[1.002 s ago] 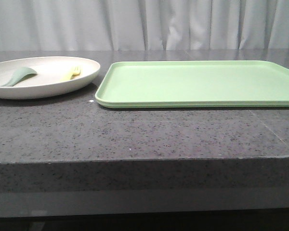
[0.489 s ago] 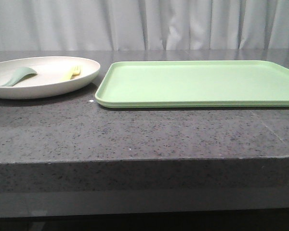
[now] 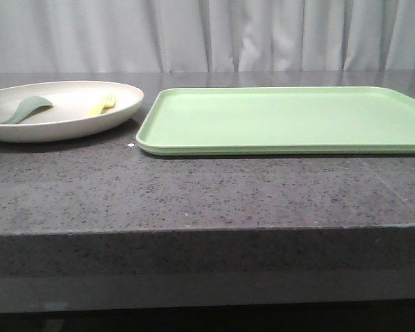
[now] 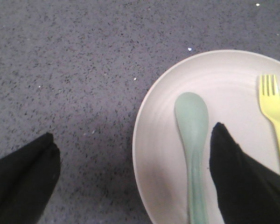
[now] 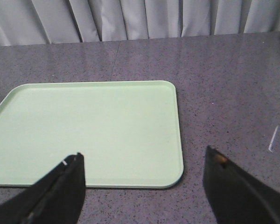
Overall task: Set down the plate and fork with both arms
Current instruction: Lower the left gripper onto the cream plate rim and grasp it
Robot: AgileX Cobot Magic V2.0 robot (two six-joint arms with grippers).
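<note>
Two pieces of cutlery lie in one plate (image 3: 62, 111) at the left edge of the front view, on a dark speckled table (image 3: 194, 194): a pale yellow fork (image 3: 102, 105) and a grey-green spoon (image 3: 26, 108), side by side and apart. One light-green tray (image 3: 283, 119), bare, fills the centre and right of that view, just beside the plate. Left gripper (image 4: 130, 158), lower part of its wrist view: spread wide, holding nothing; one finger (image 4: 238, 172) hangs over the plate next to the spoon (image 4: 192, 140), the other over bare table. Right gripper (image 5: 142, 179), lower part of its view: spread wide, holding nothing, above the near edge of the tray (image 5: 88, 130).
</note>
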